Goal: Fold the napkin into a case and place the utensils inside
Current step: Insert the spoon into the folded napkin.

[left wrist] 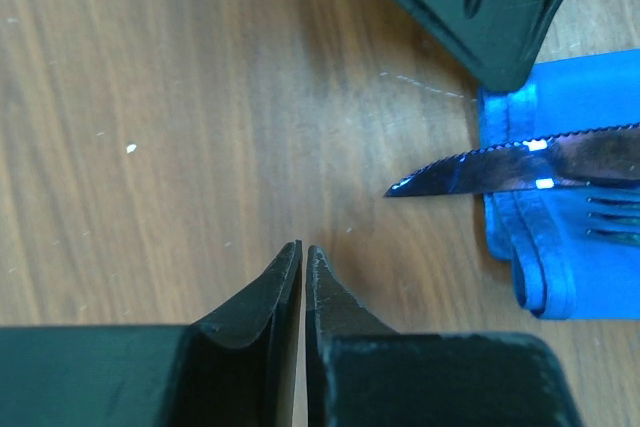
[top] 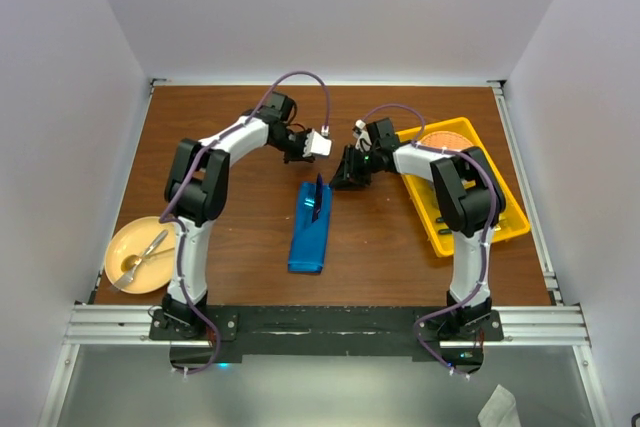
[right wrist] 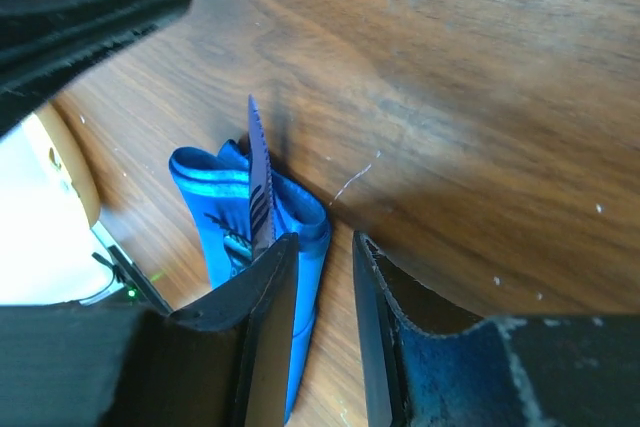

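With left claw closed on nothing and right claw slightly parted, you should pinch the light, stiff, slick utensils by their exposed tips, not the limp case.

brown wooden desk carrying three things

the desk is showing a dark wood grain with a few pale specks and fine scratches. the case is lying flat near its middle, long side running near to far, with the utensils poking out of its far end. a yellow plate is sitting by the left edge, and a yellow tray is resting along the right side, well apart from the case.
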You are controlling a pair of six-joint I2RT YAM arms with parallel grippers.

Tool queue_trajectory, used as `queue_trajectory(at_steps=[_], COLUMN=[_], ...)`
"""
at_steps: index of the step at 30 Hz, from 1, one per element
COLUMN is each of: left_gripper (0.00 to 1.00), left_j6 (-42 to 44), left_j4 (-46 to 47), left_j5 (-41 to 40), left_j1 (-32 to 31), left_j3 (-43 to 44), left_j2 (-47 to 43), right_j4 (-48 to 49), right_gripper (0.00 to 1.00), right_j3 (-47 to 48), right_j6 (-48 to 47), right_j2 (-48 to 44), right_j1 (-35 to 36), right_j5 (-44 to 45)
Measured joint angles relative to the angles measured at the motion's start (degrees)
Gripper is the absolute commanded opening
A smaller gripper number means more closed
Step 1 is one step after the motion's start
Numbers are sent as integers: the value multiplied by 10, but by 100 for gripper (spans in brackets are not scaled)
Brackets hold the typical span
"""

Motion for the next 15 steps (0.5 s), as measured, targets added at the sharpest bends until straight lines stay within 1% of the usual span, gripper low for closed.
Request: queue_trajectory(at_steps=[6,7,9,10,11,14,15], left_gripper=[12,12,12,12,13,13,13], left_j6=[7,8,10,10,10,12,12], left_j4=[-9,-10,-15,-17,-19,-22,-22], left_j5=[-9,-10,-12,-12,-13,-17,-18], left_j1=[-12,-13,-16,-17,-19,-21,-21], left_j3=[8,10,13,14,15,16,16], left_j2=[13,15,18,19,19,21,21], right_j4=[4,4,5,5,6,6,7], right_gripper=[25,21,17,11,7,0,0], right_j3=[3,3,5,7,7,9,10], right_j6=[9,9,11,13,14,17,19], right_j2=[10,10,14,17,20,24,27], right_j1=[0,0,0,0,0,0,0], right_j5=[-10,-10,-11,-12,-14,-16,-19])
